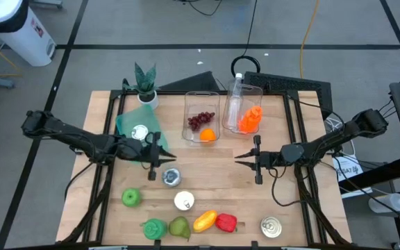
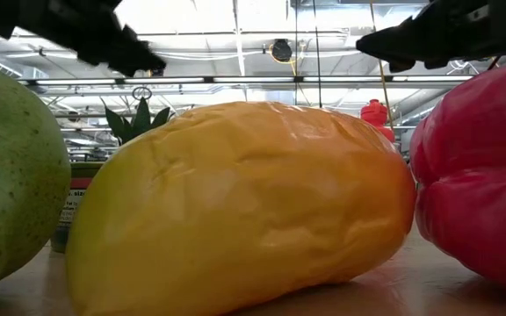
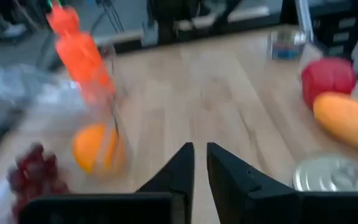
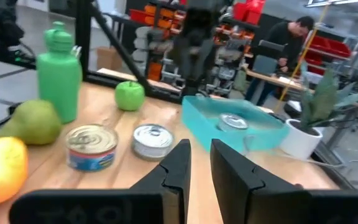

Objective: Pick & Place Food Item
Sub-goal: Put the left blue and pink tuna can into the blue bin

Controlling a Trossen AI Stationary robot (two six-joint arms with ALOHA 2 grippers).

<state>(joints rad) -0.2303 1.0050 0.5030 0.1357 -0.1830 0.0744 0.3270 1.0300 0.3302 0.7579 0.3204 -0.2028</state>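
Looking straight down, the table (image 1: pixel 207 177) holds two clear bins at the back: one with grapes (image 1: pixel 201 121) and an orange (image 1: pixel 207 135), one with an orange bottle (image 1: pixel 250 119). The left gripper (image 1: pixel 162 157) hangs over the table's middle-left, just above a can (image 1: pixel 171 177), fingers nearly closed and holding nothing. The right gripper (image 1: pixel 249 158) faces it from the right, fingers nearly closed, also empty. Along the front lie an apple (image 1: pixel 130 198), a green bottle (image 1: pixel 154 227), a pear (image 1: pixel 179 227), a mango (image 1: pixel 205 221), a red pepper (image 1: pixel 226 222) and another can (image 1: pixel 272 227).

From table height, the mango (image 2: pixel 244 206) fills the frame, the pepper (image 2: pixel 481 180) touching its right end.

The left wrist view shows its fingers (image 3: pixel 179 171) nearly closed, with a narrow gap, over bare wood.

The right wrist view shows its fingers (image 4: pixel 179 165) close together; beyond sit two cans, the apple (image 4: pixel 129 95) and a teal tray (image 4: pixel 235 127).
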